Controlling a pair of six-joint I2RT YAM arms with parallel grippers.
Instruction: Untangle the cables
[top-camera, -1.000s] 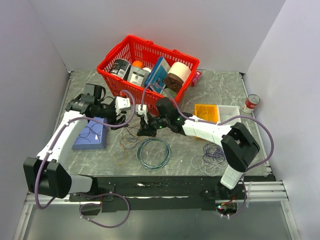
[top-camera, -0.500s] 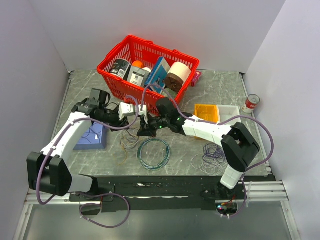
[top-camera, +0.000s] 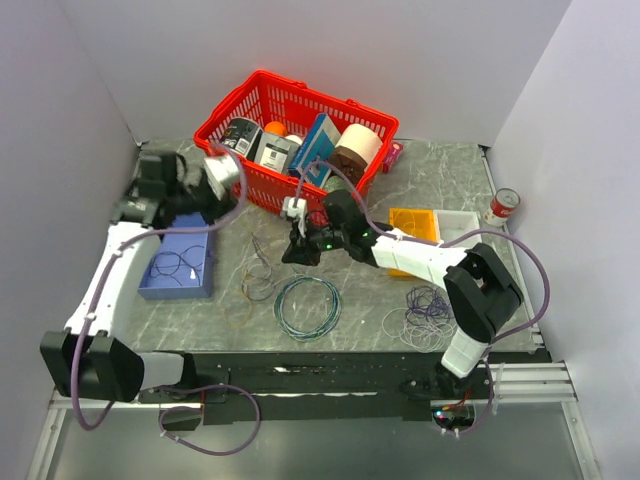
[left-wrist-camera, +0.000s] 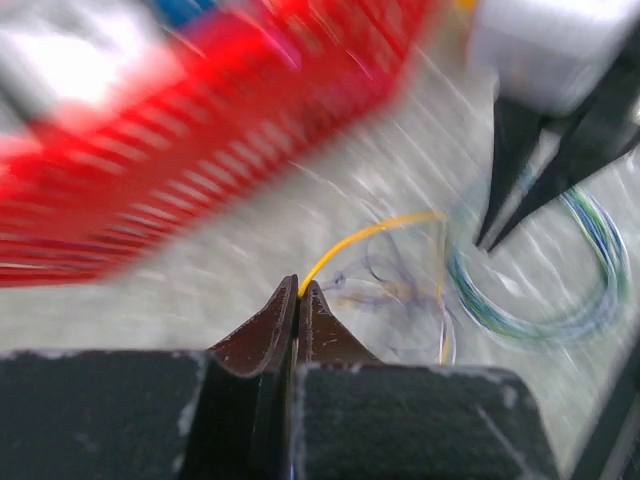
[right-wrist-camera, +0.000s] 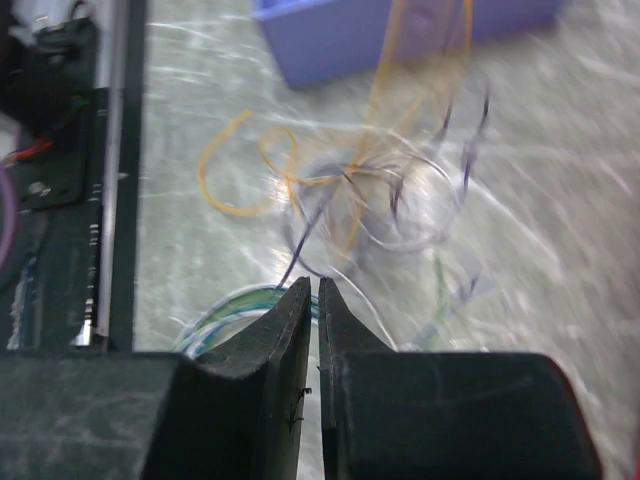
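Observation:
The cables (top-camera: 258, 276) lie as a scribbly tangle of thin yellow, purple and white wires on the table, left of the teal ring (top-camera: 307, 307). My left gripper (top-camera: 228, 178) is raised beside the red basket and blurred. In the left wrist view it (left-wrist-camera: 298, 286) is shut on a yellow cable (left-wrist-camera: 370, 232) that runs back to the tangle (left-wrist-camera: 400, 285). My right gripper (top-camera: 292, 256) hovers just right of the tangle. Its jaws (right-wrist-camera: 315, 286) stand a narrow slit apart with nothing between them, above the cables (right-wrist-camera: 370, 190). A purple wire passes by the left fingertip.
A red basket (top-camera: 215, 128) full of goods stands at the back. A blue tray (top-camera: 155, 285) with thin wires sits at the left. An orange box (top-camera: 412, 225), a white tray (top-camera: 462, 224) and a can (top-camera: 503, 207) are at the right. More purple loops (top-camera: 425, 312) lie front right.
My left gripper closed on the yellow cable and swung up and back left toward the basket. The right gripper's jaws parted slightly and shifted a little toward the back.

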